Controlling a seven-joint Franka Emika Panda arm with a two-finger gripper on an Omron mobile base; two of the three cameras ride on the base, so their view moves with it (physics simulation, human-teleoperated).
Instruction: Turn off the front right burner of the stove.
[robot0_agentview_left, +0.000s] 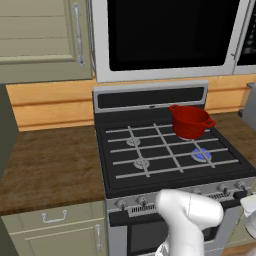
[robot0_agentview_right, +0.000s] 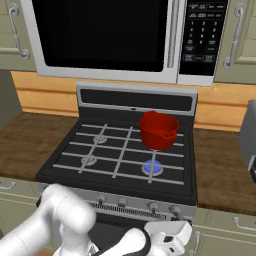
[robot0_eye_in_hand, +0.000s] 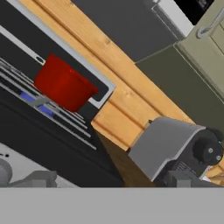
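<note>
Front right burner (robot0_agentview_left: 201, 154) lit blue on stove (robot0_agentview_left: 120, 186), just ahead of red pot (robot0_agentview_left: 189, 121). Gripper (robot0_agentview_right: 167, 239) low by knob row (robot0_agentview_right: 175, 210); finger opening impossible to tell. Risk: grabbing neighbouring knob, leaving flame burning.

You've got blue glow at the front right burner (robot0_agentview_left: 201, 154), red pot (robot0_agentview_left: 190, 121), black stove (robot0_agentview_left: 150, 172) top, grey grates.
</note>
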